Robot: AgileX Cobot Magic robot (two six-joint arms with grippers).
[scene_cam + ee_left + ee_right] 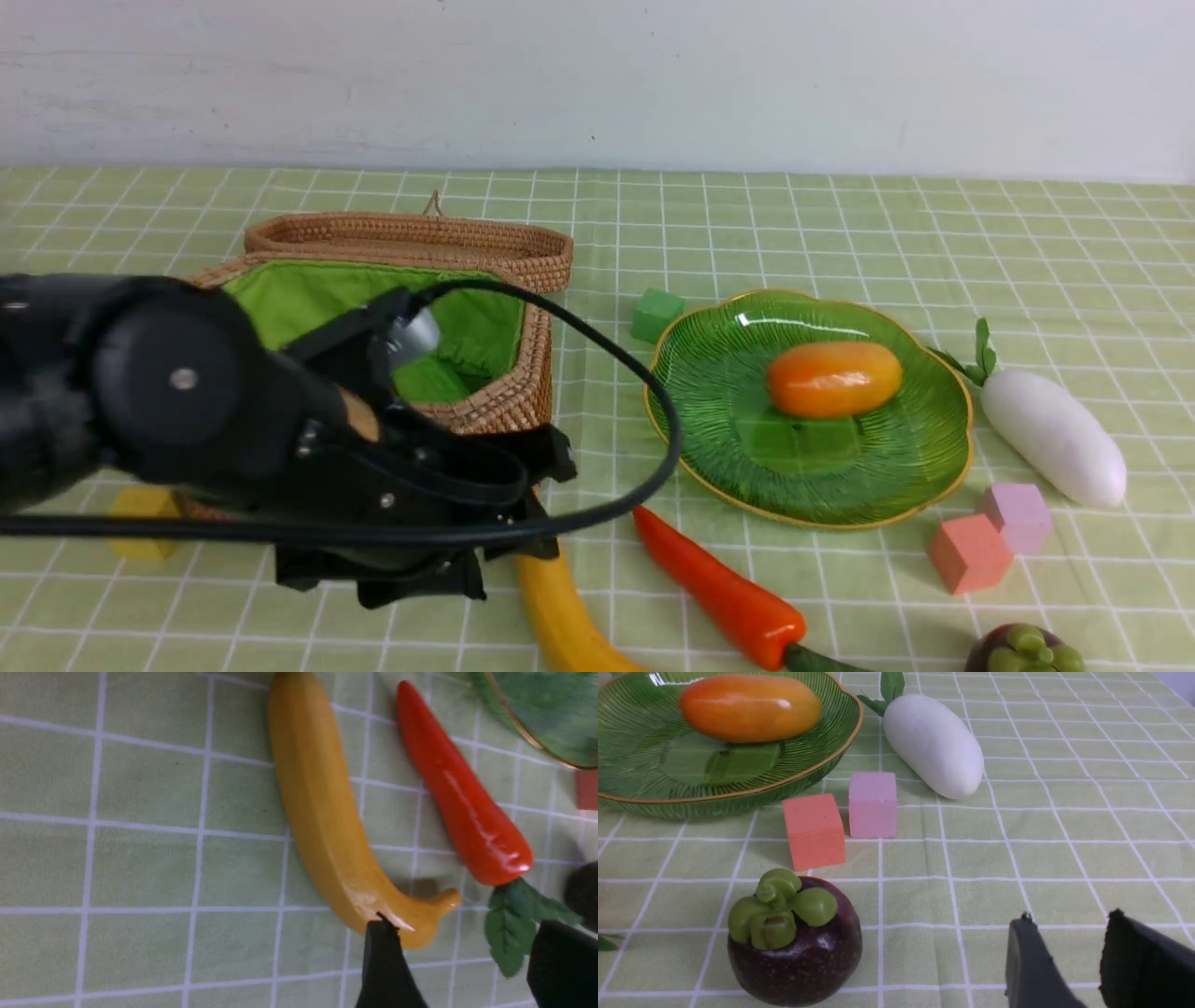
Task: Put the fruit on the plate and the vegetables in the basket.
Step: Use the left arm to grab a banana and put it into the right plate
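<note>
Left jaws are spread wide at the stem end of the banana, likely for plating; right jaws are parted narrowly, empty.

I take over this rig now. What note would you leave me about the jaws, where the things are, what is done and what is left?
Left gripper: jaws open, empty, over the stem ends of the banana and chili, which lie side by side.
Right gripper: jaws open, empty, near the mangosteen.
Done: mango on the plate.
To do: banana and mangosteen to the plate; chili and radish to the basket. It is open, and the left arm partly hides its inside.
</note>
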